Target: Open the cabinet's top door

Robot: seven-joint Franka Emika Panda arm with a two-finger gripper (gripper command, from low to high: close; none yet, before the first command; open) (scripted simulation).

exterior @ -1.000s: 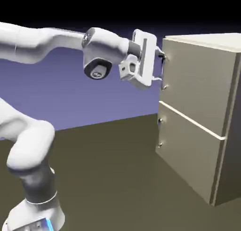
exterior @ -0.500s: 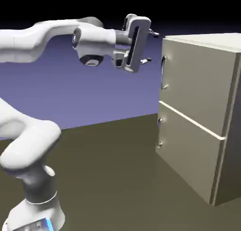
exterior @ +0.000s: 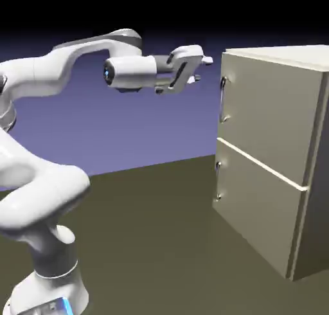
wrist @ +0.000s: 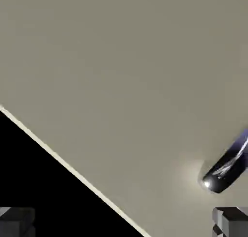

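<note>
The beige cabinet (exterior: 283,159) stands at the exterior view's right, with both front panels flush. The top door (exterior: 270,111) carries a thin dark bar handle (exterior: 223,100) at its left edge. My gripper (exterior: 202,69) hovers level with the cabinet's top, a short gap left of the handle, touching nothing. Its jaws stand open and empty, rolled over on one side. In the hand view the beige door (wrist: 126,76) fills most of the picture. One shiny end of the handle (wrist: 224,172) shows near the right fingertip (wrist: 230,220). A pale door edge (wrist: 68,166) runs diagonally, with black beyond it.
The lower door (exterior: 257,204) with its own small handle (exterior: 218,179) sits under the pale seam. The dark table (exterior: 160,243) stretches between the cabinet and the robot's base (exterior: 51,288). The white arm arches over from the lower left.
The gripper has pulled back from the top door's handle, moving left and slightly up, and the hand has rolled over. The door has not moved.
</note>
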